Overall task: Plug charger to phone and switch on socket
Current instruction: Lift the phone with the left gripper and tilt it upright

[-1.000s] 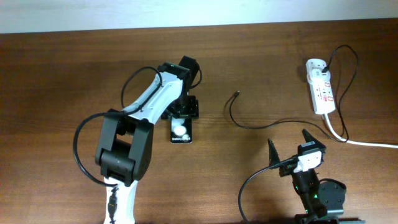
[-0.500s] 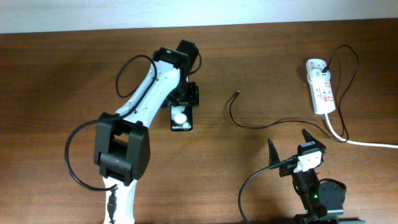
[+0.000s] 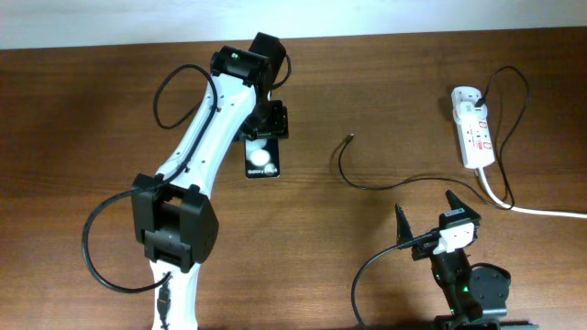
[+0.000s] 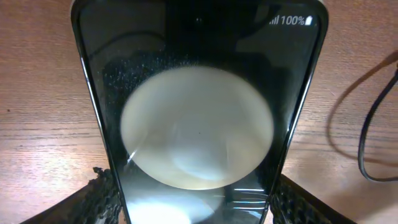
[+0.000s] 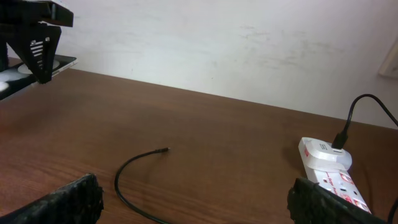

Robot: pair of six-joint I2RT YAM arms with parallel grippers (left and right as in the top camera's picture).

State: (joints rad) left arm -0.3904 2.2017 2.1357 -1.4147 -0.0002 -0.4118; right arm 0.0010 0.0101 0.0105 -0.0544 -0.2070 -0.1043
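Observation:
The black phone (image 3: 262,159) is held in my left gripper (image 3: 264,128), fingers shut on its two long edges. It fills the left wrist view (image 4: 198,118), with a round glare spot and "100%" at its far end. The charger (image 3: 367,181) is a thin black cable curling over the table, its plug tip (image 3: 348,139) lying free right of the phone; it also shows in the right wrist view (image 5: 134,165). The white socket (image 3: 473,133) lies at the far right with a black plug in it, also seen in the right wrist view (image 5: 329,171). My right gripper (image 3: 424,214) is open and empty near the front edge.
The socket's thick white cord (image 3: 541,211) runs off the right edge. My left arm (image 3: 197,147) reaches across the left half of the table. A pale wall (image 5: 217,37) lies behind the table's far edge.
My left gripper has carried the phone toward the far side of the table and slightly left. The right arm, charger and socket have not moved.

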